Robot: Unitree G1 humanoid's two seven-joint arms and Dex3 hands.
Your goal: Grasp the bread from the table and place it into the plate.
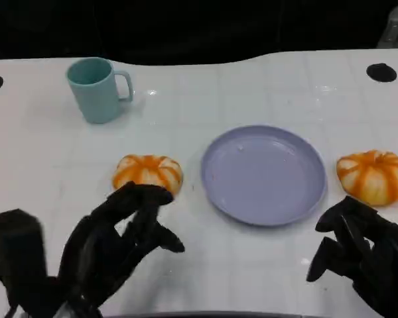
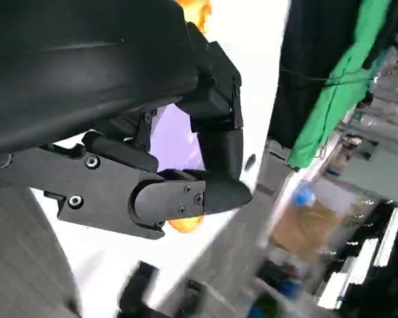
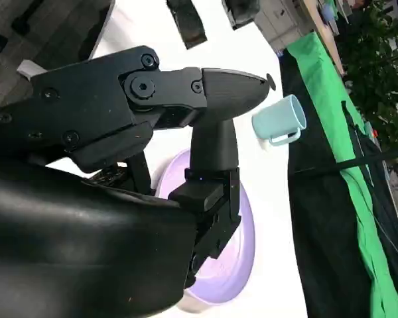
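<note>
Nearest you, your left hand (image 1: 123,232) hangs over the white desk (image 1: 252,265) at the lower left, fingers apart and holding nothing, its fingertips just short of the nearer bread (image 1: 148,173). Your right hand (image 1: 358,252) sits at the lower right, fingers loosely curled but spread, likewise holding nothing. A second bread (image 1: 373,176), orange-striped like the first, lies just beyond that hand, close to the right rim of the lavender plate (image 1: 264,175). The plate rests between the two loaves, apart from both, with nothing on it. Nothing stands between either hand and its nearest loaf. Farther back on the left, a pale teal mug (image 1: 96,89) stands upright, handle to the right, well apart from the plate.
</note>
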